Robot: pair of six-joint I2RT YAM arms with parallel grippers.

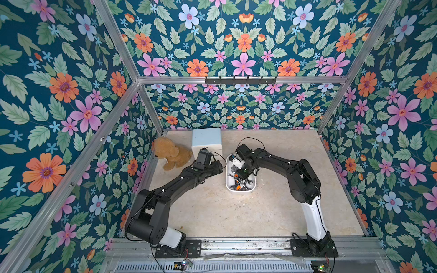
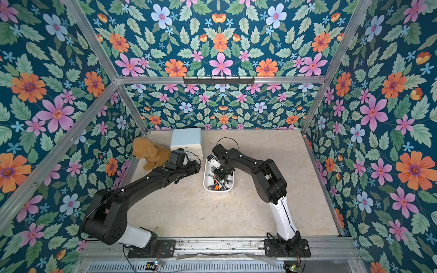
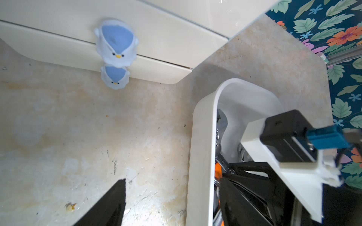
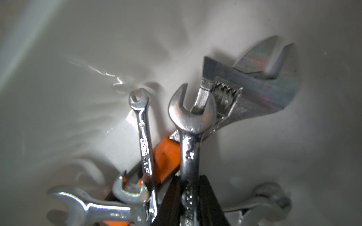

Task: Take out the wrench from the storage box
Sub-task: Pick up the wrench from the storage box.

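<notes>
While right arm (image 1: 279, 163) bends down into storage box (image 1: 240, 191), right fingers (image 4: 168, 207) clamping wrench (image 4: 191, 121), left fingers (image 3: 109, 205) apart alongside.

In a top view the storage box (image 1: 240, 190) sits centre frame, wrenches (image 1: 238, 183) piled inside — cabinet (image 1: 206, 138) just upper left, plush bear (image 1: 169, 152) further left, close beside it.
</notes>
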